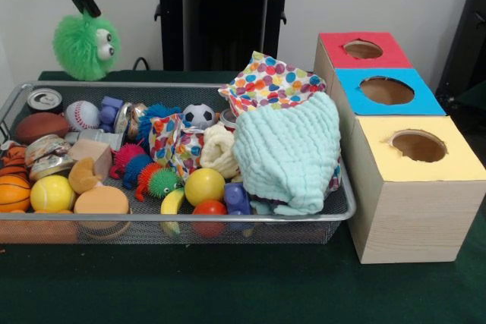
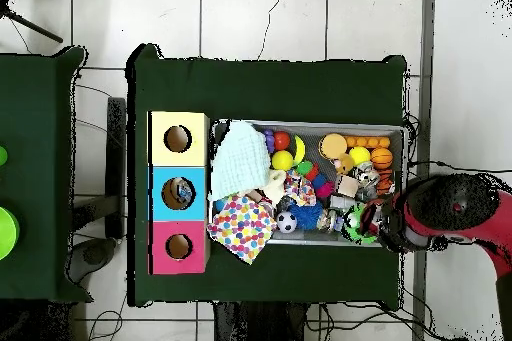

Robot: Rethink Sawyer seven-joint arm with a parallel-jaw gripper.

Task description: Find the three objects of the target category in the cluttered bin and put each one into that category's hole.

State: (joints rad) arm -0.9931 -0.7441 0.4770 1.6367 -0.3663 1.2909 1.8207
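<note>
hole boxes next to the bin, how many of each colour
red box: 1
blue box: 1
yellow box: 1
total: 3, each with one round hole in its top

In the front view a wire bin [image 1: 343, 210] sits on the surface [image 1: 228, 286], with three boxes [image 1: 410, 187] in a row just to its right, each with a hole on top. Inside the bin, a folded cloth [image 1: 292, 153] lies at the right end, a dotted cloth [image 1: 266, 85] behind it, balls and toys to the left. A fuzzy toy [image 1: 85, 47] hangs from the tool [image 1: 85, 5] above the bin's far left corner
</note>
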